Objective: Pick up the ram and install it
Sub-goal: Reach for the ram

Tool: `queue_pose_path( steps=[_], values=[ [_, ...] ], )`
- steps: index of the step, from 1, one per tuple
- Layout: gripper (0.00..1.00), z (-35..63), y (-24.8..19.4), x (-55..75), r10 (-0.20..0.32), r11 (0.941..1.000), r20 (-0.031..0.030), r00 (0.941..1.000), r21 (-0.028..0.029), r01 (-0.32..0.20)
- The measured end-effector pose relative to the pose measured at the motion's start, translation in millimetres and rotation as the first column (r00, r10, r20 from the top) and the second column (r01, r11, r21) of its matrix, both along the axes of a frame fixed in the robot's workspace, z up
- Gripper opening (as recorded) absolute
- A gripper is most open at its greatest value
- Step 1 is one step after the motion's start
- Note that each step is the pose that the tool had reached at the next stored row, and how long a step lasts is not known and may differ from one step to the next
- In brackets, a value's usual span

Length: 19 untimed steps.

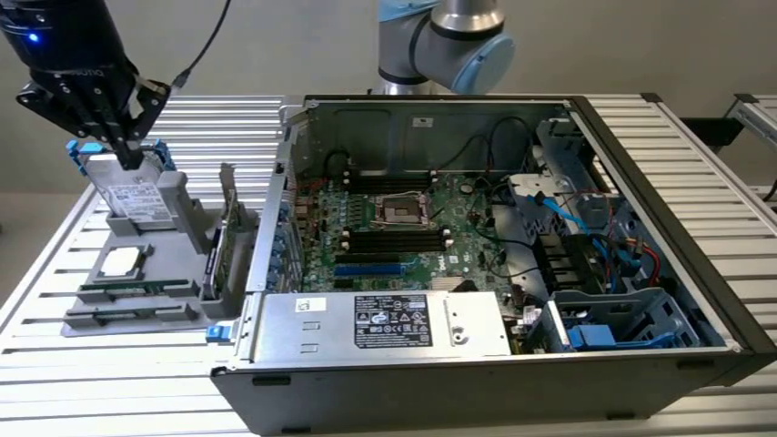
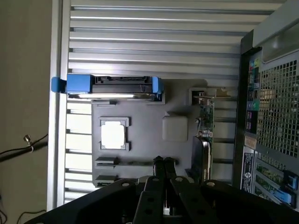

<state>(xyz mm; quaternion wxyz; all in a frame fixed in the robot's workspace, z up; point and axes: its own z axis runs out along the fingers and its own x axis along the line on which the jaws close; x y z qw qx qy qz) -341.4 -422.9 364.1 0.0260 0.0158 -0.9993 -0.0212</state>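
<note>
Green ram (image 1: pixel 136 289) level, lengthwise along grey fixture (image 1: pixel 182 218)

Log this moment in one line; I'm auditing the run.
gripper: shut, empty, over gray holder | ram: lying in holder, not grasped | computer case: open

A ribbed metal table (image 1: pixel 109 382) with pale slats stands before a plain, evenly lit beige wall (image 1: pixel 279 45).

The closed end effector (image 2: pixel 164 163) hovers above the gray parts holder (image 2: pixel 145 137).
</note>
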Motion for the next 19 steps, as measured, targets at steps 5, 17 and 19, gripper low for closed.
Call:
queue_pose_path(
  steps=[5, 17, 19],
  values=[
    [0.1, -1.3, -4.2, -8.5, 0.011, 0.9999, 0.0001, 0.9999, 0.0, -0.011],
    [0.1, -11.5, -36.3, -15.1, 0.025, 0.9997, -0.0025, 0.9997, 0.0053, -0.025],
    [0.1, -15.1, -42.7, -15.1, 0.027, 0.9996, -0.0067, 0.9996, 0.0081, -0.027]
  ],
)
